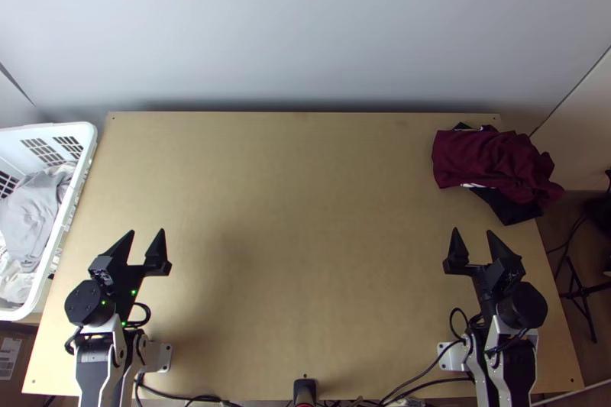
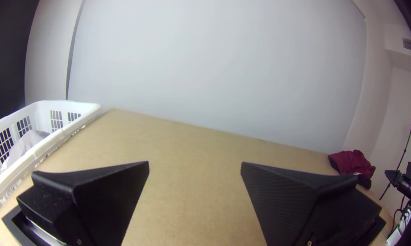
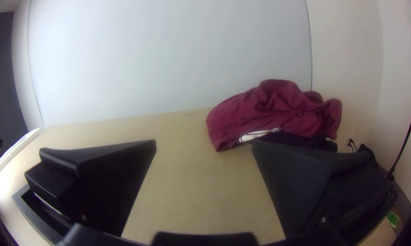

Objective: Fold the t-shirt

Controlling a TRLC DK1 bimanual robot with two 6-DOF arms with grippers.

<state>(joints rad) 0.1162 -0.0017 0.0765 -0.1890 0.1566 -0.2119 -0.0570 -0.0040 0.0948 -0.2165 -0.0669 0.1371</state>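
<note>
Judging the step in hand: pick-up, no fold begun, nothing spread for folding. Clock centred on the surface [image 1: 305, 216], 12 pointing away from me. My left gripper [image 1: 146, 231] is at 9, my right gripper [image 1: 473, 230] at 3; both spread wide, holding nothing. Maroon garment [image 1: 489, 159], probably the t-shirt, lies bunched at 2 o'clock on a black cloth [image 1: 510, 208]; I cannot rule out the grey cloth [image 1: 27, 216] crumpled in the white basket [image 1: 85, 140], outward of 9. Next move, if maroon: right gripper to 2, pinch the upper layer only, draw it to centre for spreading. Count: two grippers, one basket, one maroon garment, at least one black cloth; pieces in basket, cannot tell.
</note>
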